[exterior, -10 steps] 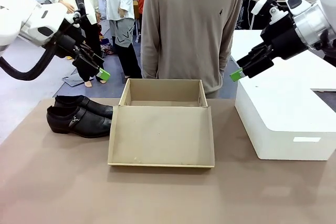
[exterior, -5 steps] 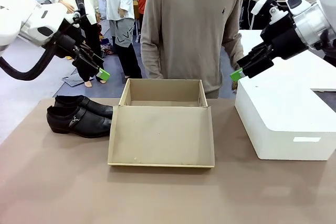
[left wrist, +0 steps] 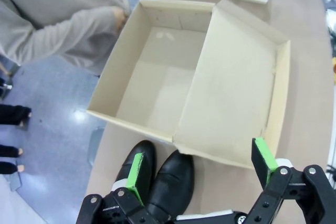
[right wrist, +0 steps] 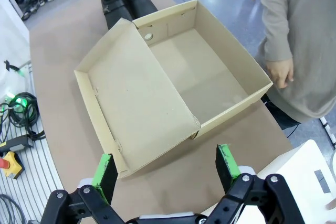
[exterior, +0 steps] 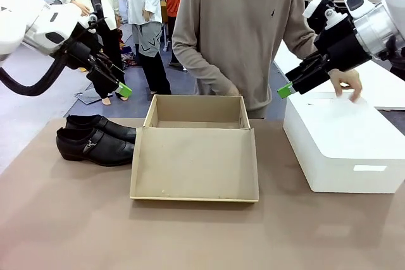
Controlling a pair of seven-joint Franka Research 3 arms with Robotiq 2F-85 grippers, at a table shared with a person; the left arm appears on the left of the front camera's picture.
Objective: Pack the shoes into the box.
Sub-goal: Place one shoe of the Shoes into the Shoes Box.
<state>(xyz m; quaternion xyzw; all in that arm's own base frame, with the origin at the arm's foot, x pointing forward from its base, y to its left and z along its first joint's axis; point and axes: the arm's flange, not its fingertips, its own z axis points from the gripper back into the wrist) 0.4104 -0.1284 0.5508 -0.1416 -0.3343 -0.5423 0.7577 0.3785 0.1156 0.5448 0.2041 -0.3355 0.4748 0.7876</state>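
Though the box (exterior: 196,169) stands open, the shoes (exterior: 93,143) lie beside it.

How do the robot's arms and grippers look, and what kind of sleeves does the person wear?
The left arm and right arm are white; a black cable loops under the left. The left gripper and right gripper are black with green pads. The sleeves are long and beige.

- Bright, even light from overhead, with only soft shadows under the box (exterior: 195,165) and the shoes (exterior: 95,138).
- The white box (exterior: 342,143) is nearly blown out on top.
- There's a glare patch on the blue floor (left wrist: 58,145).
- The wrist views bend straight edges near the corners, classic wide-angle look.
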